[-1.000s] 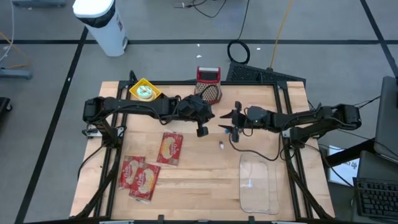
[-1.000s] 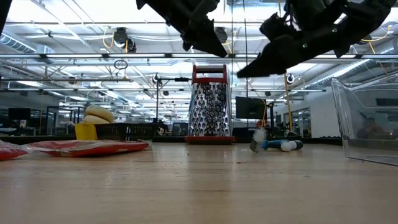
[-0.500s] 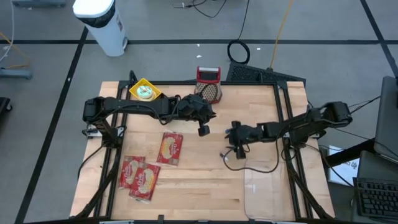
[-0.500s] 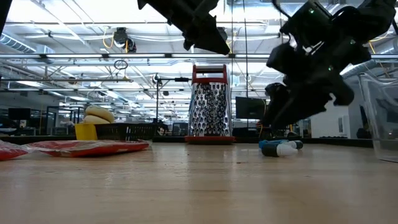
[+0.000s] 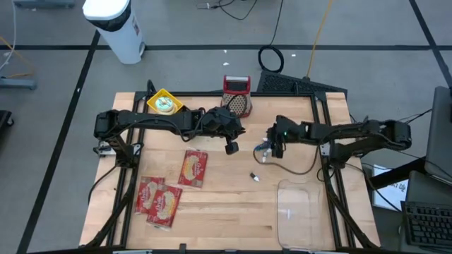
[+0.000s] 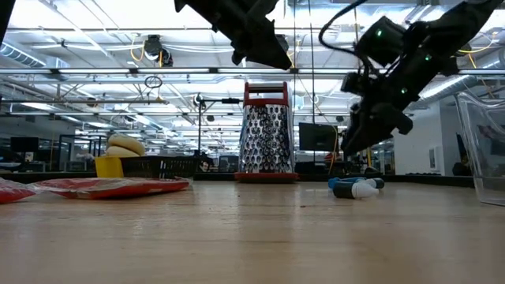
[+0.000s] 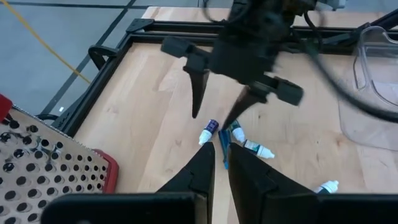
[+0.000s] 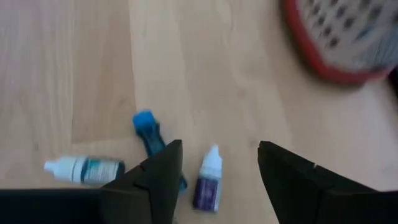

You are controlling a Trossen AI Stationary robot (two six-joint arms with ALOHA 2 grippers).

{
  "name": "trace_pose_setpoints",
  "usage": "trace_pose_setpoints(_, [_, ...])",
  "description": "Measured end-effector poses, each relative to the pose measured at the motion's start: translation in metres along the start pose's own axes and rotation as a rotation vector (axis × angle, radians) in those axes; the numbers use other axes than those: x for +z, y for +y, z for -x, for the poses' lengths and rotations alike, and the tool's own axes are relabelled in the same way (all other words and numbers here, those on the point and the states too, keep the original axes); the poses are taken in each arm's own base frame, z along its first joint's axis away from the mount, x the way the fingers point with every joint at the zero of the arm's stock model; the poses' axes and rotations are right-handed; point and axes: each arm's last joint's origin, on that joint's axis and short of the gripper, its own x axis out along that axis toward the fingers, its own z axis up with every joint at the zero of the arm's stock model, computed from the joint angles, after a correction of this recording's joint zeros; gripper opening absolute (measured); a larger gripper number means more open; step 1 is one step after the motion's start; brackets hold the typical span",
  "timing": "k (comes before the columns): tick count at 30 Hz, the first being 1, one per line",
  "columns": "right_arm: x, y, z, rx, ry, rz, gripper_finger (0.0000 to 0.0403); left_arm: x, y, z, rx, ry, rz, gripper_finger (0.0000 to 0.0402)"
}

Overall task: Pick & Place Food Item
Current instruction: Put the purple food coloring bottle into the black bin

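At the near edge of the tabletop [image 5: 212,219], a clear plastic container [image 5: 295,212] stands on the right-hand side, with nothing visible inside. On the left-hand side at the same depth, 2 red food packets [image 5: 159,201] lie flat and overlapping on the pale wood. A 3rd red food packet [image 5: 194,168] lies just beyond them, apart from both arms.

Toward the middle, 1 small dropper bottle [image 5: 255,177] lies alone on its side. Just beyond it the right pincer [image 5: 267,150] hangs above the wood with its fingers spread and nothing between them. Beneath it lie a purple-labelled bottle [image 8: 207,171], a blue item [image 8: 149,134] and a white bottle [image 8: 84,168], all on their sides. The left pincer [image 5: 230,148] hangs near the centre of the tabletop, its fingers pressed almost together on nothing, pointing toward the right pincer.

At the far edge a red-framed box grater [image 5: 237,95] stands upright. A yellow container [image 5: 164,104] sits to its left, near the far left corner.

Beyond the tabletop, the grey floor carries black tape lines, a white cylindrical bin [image 5: 116,25] and a coiled black cable [image 5: 270,58]. A keyboard [image 5: 427,222] shows at the right. The low view shows a large hall with ceiling trusses and bright strip lighting.
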Motion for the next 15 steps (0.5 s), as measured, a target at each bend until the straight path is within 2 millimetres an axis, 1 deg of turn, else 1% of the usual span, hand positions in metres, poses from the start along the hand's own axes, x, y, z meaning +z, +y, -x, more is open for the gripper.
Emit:
trace_pose_setpoints(2, [-0.005,-0.007,-0.004,0.035,0.030,-0.033,0.0193,0.000,0.000,0.000,0.000,0.000,0.000,0.0047])
trace_pose_setpoints(5, [-0.012,-0.011,-0.009,0.054,0.077,-0.055,0.0186,0.000,0.000,0.000,0.000,0.000,0.000,0.0047])
trace_pose_setpoints(15, [-0.020,-0.009,-0.026,0.073,0.156,-0.033,0.0166,0.000,0.000,0.000,0.001,-0.001,-0.001,0.0047])
